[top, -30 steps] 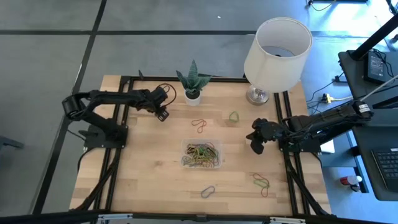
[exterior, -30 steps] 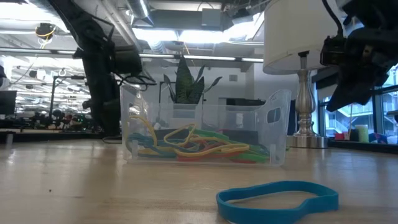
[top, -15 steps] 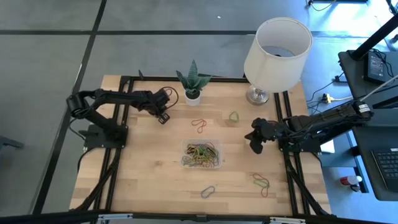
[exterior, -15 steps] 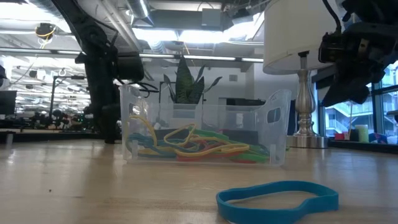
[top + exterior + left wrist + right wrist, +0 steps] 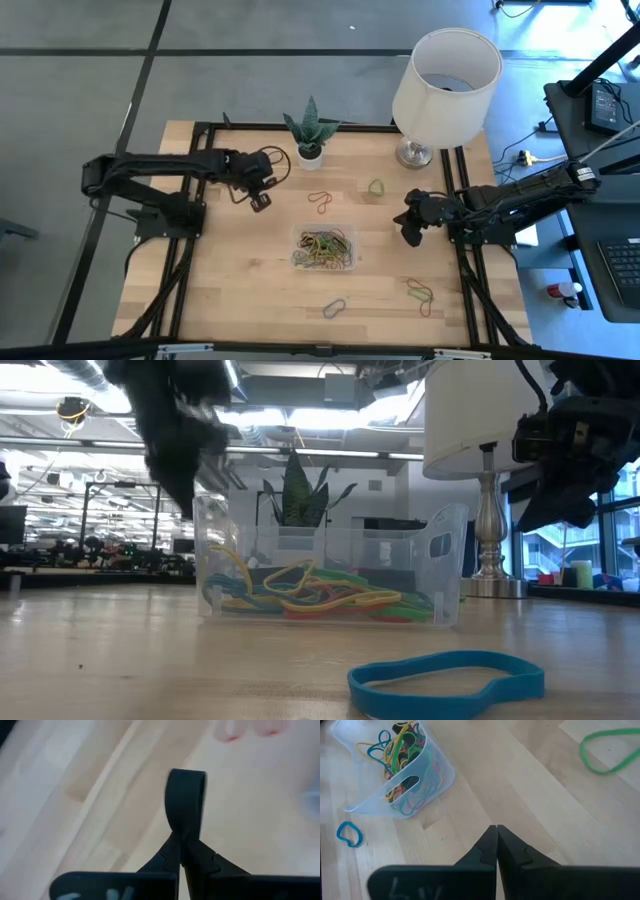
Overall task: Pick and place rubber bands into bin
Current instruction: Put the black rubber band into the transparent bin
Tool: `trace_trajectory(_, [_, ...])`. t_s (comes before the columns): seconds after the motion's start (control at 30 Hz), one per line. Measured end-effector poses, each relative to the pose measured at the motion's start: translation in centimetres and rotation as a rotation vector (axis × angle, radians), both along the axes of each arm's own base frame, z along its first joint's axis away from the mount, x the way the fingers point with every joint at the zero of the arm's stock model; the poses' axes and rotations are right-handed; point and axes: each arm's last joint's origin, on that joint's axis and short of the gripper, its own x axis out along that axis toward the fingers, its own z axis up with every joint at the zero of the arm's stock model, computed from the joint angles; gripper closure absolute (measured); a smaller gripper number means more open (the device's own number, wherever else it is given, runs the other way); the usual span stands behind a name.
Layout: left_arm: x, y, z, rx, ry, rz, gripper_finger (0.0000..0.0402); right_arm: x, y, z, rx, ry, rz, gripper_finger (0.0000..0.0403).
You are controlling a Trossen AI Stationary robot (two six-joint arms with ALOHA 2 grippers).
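The clear bin (image 5: 325, 248) sits mid-table with several coloured rubber bands inside it. Loose bands lie flat on the wood: a red one (image 5: 320, 201), a green one (image 5: 376, 186), a blue one (image 5: 334, 307) and a green and red pair (image 5: 420, 293). My left gripper (image 5: 258, 200) is left of the red band, above the table, shut on a black rubber band (image 5: 186, 795). Right of the bin, my right gripper (image 5: 412, 225) hangs shut and holds nothing. My left gripper pinches one end of the black band's loop (image 5: 184, 831) between its two fingertips. The rest of the loop stands out past the fingertips, clear of the wood.
A white plant pot (image 5: 310, 152) and a lamp with a white shade (image 5: 445, 75) stand at the far edge. Black frame rails (image 5: 463, 190) run along both table sides. The blue band (image 5: 445, 682) lies nearest the front edge.
My left gripper has shut on the black band. It has risen from the table and shifted a little toward the near edge, and its arm has swung toward the table's left.
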Motion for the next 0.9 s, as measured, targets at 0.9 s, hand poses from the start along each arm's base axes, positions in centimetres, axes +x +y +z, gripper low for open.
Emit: trace_trajectory(0.9, [14.3,-15.4,1.3,0.001,0.021,-0.332,0.0398,0.0,0.0,0.0,-0.006,0.001,0.003,0.0395])
